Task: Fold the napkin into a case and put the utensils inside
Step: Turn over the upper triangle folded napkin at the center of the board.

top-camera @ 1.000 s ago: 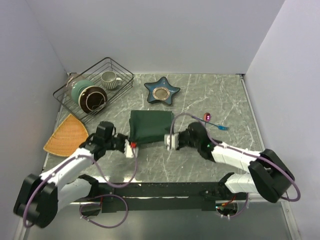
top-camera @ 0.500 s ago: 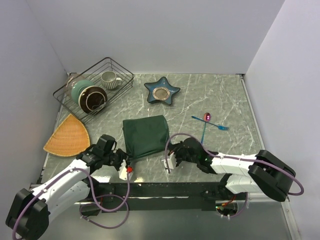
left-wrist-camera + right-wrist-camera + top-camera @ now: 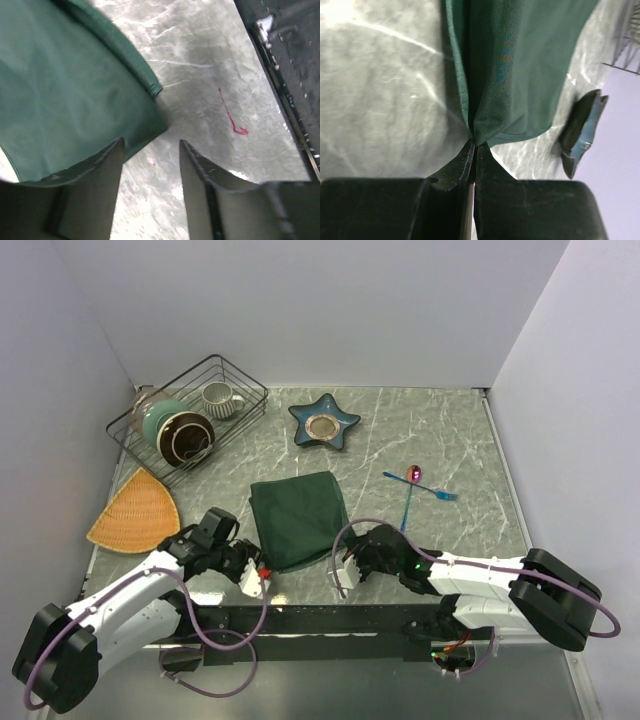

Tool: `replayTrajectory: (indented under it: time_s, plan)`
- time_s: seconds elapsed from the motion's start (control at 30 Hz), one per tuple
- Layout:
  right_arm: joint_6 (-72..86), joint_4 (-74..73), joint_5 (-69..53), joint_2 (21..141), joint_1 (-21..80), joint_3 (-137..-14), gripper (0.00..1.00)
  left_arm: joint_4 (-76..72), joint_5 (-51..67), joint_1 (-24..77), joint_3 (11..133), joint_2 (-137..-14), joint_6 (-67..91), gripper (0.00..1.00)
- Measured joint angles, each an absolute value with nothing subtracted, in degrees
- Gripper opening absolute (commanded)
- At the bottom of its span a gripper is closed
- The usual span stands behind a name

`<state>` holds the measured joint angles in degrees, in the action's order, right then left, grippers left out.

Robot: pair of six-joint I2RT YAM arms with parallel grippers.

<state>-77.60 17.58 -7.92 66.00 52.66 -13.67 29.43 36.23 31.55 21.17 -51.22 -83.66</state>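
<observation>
Both wrists: right hand (image 3: 474,144) pinching napkin (image 3: 520,60) edge | left hand (image 3: 151,146) spread | red scribble (image 3: 229,114) on table (image 3: 210,50), unreadable

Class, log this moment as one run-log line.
step: napkin folding | left gripper: open at napkin corner | right gripper: shut on napkin edge | utensils: on table, untouched

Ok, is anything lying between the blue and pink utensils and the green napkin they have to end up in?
Nothing visible does. Only bare table separates the utensils from the right edge of the napkin. The right gripper, shut on the napkin's near right corner, sits nearer the robot than that path.
</observation>
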Motion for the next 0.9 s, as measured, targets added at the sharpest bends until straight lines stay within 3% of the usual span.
replayTrajectory:
  time_s: [0.3, 0.4, 0.43, 0.53, 0.57, 0.77, 0.87, 0.9]
  plan:
    - [-77.43, 12.21, -5.08, 66.24, 54.26, -13.72, 0.0, 35.62, 35.05, 28.51, 30.17, -50.19, -71.18, 0.56]
    - [-77.41, 10.76, -4.49, 66.22, 54.37, -13.72, 0.18, 36.73, 35.29, 25.34, 30.72, -50.06, -69.23, 0.56]
    - [-77.23, 10.46, -4.21, 66.22, 54.43, -13.72, 0.45, 37.23, 35.31, 24.58, 30.76, -50.26, -69.08, 0.56]
    - [-76.38, 10.04, -2.66, 65.45, 54.7, -14.22, 0.77, 38.04, 35.55, 23.68, 30.76, -50.98, -68.01, 0.56]
    - [-75.33, 9.34, -2.57, 64.42, 54.76, -15.22, 0.82, 37.95, 35.75, 23.66, 30.76, -51.2, -67.59, 0.56]
    - [-66.46, -0.97, -1.43, 58.43, 54.76, -19.66, 0.9, 36.23, 36.62, 23.7, 31.03, -53.82, -62.06, 0.53]
    - [-61.32, -6.61, -1.04, 54.43, 54.76, -22.24, 0.89, 34.94, 36.36, 24.67, 31.09, -54.26, -58.78, 0.51]
    - [-59.4, -8.58, -0.95, 52.8, 54.76, -23.18, 0.85, 34.13, 36.01, 25.98, 31.09, -54.15, -57.39, 0.49]
